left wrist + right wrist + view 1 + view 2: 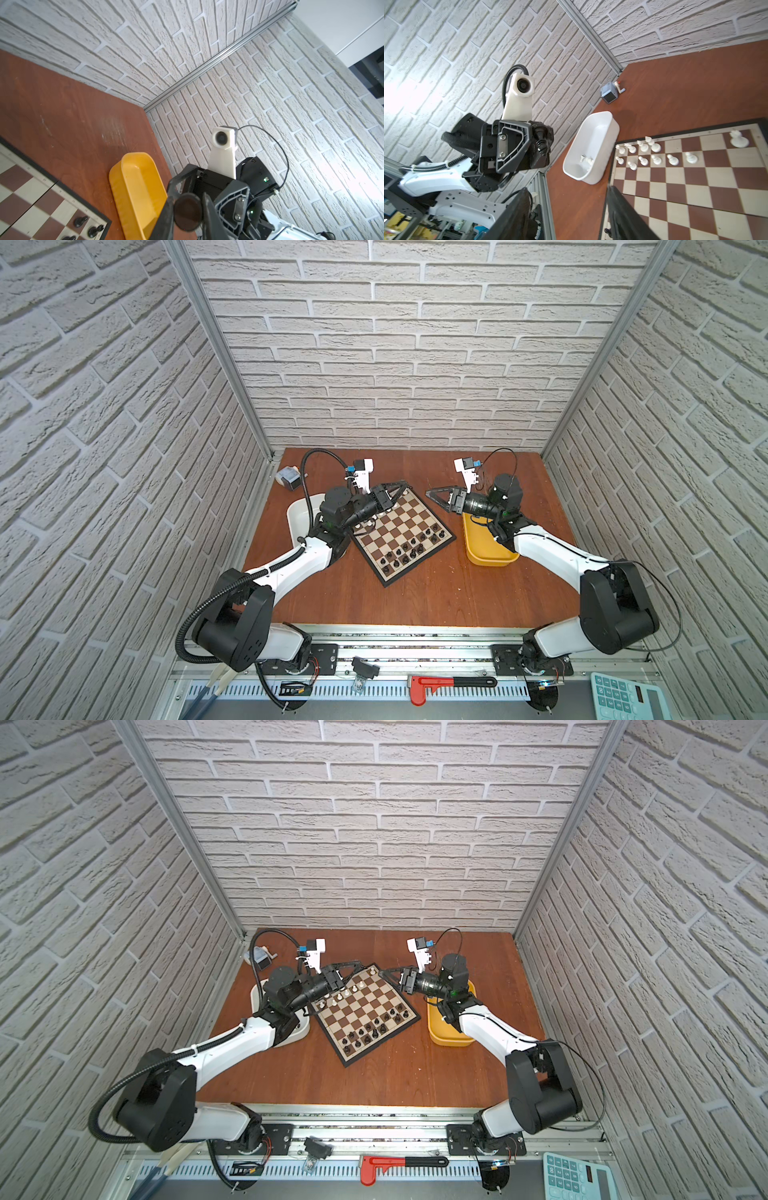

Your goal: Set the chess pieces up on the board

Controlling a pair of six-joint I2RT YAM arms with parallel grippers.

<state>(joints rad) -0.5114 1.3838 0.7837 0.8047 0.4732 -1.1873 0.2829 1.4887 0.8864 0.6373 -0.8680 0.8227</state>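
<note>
At the upper corner of the board (401,526) the left gripper (402,488) clamps a black piece (188,212) (lying sideways, I judge); the right gripper (430,492), jaws apart, stands just right.

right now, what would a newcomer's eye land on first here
The two tools face each other near the far corner of the board: the left tool pinches a black piece, while the right tool stands open and empty. Next, white pieces and black pieces line opposite edges.

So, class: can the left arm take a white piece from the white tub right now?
Probably not yet: the left gripper is shut on a black piece. The tub lies open by that arm, white pieces inside.
</note>
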